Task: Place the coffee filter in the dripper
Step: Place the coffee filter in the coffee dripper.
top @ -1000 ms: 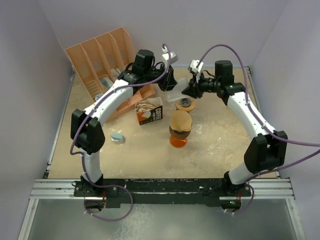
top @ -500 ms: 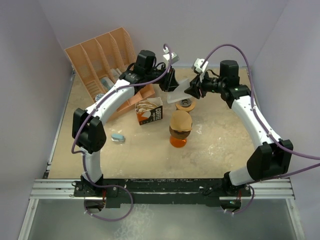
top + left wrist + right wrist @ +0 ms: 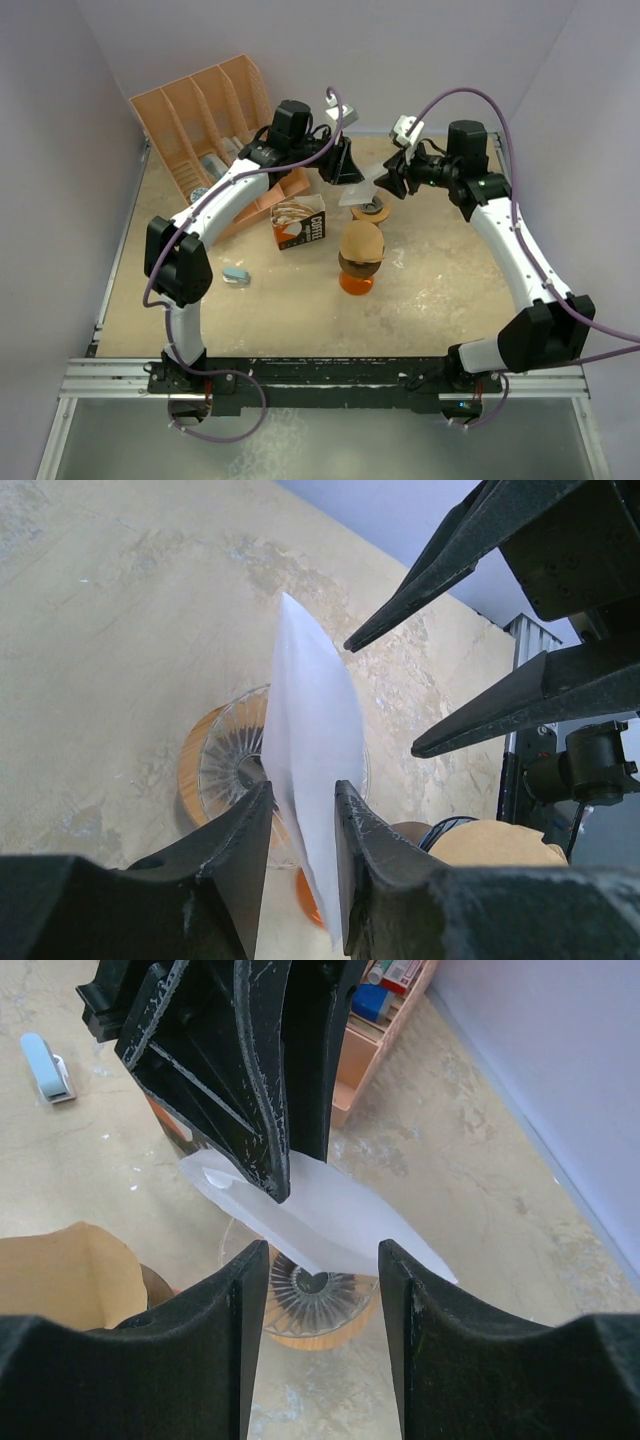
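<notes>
- Your left gripper (image 3: pixel 303 798) is reaching over the far middle of the table (image 3: pixel 440 290). Its jaws are standing slightly apart, with the white coffee filter (image 3: pixel 310 720) passing through the gap.
- The filter is touching at least one finger edge there, but you cannot tell whether the jaws are pinching it or only flanking it.
- Your right gripper (image 3: pixel 320 1250) is facing the left one from the other side, jaws spread wide and gripping nothing. The filter is lying beyond its fingertips, apparently not touching them.
- The coffee filter is hanging tilted in the air above the dripper (image 3: pixel 315 1305), not seated in it.
- The dripper is sitting upright on the table, a clear ribbed cone on a wooden ring.
- Just in front of it, an orange vessel (image 3: pixel 356 282) is carrying a piece of brown paper (image 3: pixel 362 243) on top.
- A coffee box (image 3: pixel 300 222) is standing to the left of that vessel, and an orange organizer (image 3: pixel 200 120) is occupying the far left corner.
</notes>
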Available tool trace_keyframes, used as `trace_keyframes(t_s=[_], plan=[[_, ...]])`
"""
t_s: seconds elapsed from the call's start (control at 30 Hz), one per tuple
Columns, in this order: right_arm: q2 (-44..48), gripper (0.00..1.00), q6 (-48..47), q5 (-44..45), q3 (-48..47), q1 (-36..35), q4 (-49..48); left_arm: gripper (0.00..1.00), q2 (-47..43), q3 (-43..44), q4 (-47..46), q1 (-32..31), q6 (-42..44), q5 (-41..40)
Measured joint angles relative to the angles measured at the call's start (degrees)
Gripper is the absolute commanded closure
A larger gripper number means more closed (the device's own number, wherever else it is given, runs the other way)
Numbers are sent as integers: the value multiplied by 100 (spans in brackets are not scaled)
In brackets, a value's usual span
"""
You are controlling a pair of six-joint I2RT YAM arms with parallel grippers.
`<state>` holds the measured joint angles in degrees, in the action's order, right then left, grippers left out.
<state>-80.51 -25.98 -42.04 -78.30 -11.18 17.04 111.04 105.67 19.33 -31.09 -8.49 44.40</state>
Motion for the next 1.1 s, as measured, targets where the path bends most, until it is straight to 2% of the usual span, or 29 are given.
trace_keyframes(t_s=[0.23,0.3,0.4,0.53,0.6,0.83,1.1], plan=[[33,45,-210,109,-155,0,232,69,0,0,11,-7,11,-4],[33,45,-343,107,-234,0,348,71,0,-2,15,-7,13,-13],[22,44,-675,98,-385,0,590,79,0,0,59,-7,57,-20],[-46,44,-1285,66,-688,0,973,95,0,0,149,-17,103,-24],[-96,44,-1576,55,-822,-7,1110,98,0,0,164,-33,162,-24],[-476,45,-2627,52,-1108,-85,1687,100,0,0,247,-133,398,-22],[-697,46,-3226,50,-1108,-116,2105,100,4,208,634,-162,787,-35]])
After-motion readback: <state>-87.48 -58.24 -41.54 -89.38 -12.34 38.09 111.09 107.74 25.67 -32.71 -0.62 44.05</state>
